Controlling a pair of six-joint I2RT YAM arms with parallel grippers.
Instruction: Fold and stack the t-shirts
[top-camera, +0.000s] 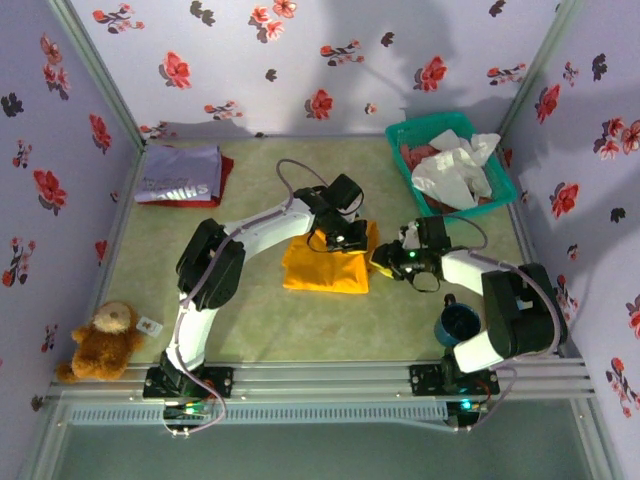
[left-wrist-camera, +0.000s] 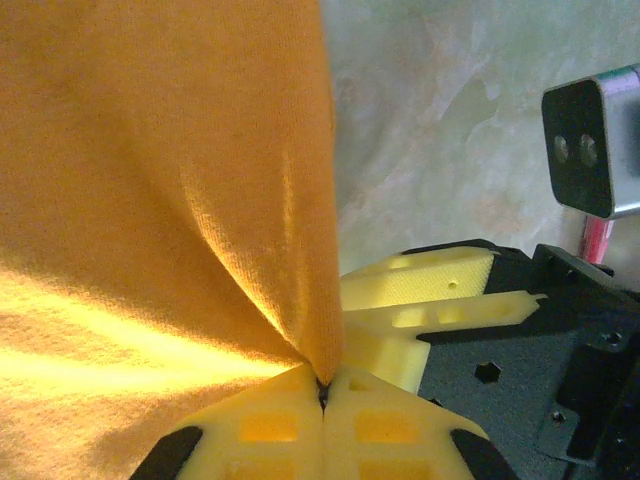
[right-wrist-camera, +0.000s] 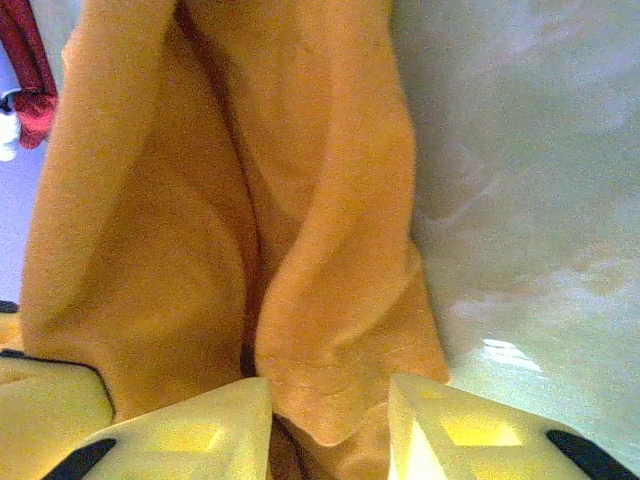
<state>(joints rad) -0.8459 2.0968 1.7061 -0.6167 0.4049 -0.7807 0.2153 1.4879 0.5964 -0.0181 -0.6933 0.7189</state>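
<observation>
One small stack looks finished: a folded lavender cotton t-shirt with white lettering (top-camera: 180, 172) lies on a folded red t-shirt (top-camera: 227, 178), well to the left of the teal plastic mesh basket (top-camera: 432, 122) and level with it along the back of the pale green surface (top-camera: 250, 320). The plain orange-yellow cotton t-shirt (top-camera: 322, 268) is the one in work. It lies in front of the basket and to its left, folded to a rough rectangle but raised and bunched along its right edge, so I judge its fold about half made. The left fingers (left-wrist-camera: 260, 430) are pinched tight on a peak of that orange cloth. The right fingers (right-wrist-camera: 190, 435) stand apart with a fold of the same cloth between them; whether they press it or merely straddle it I cannot tell. Inside the basket a crumpled white t-shirt (top-camera: 455, 165) and a reddish one (top-camera: 412, 157) wait unfolded, so most of the work remains. How many garments the basket holds is hidden under the white one, and the lavender shirt's lettering is too small to read
</observation>
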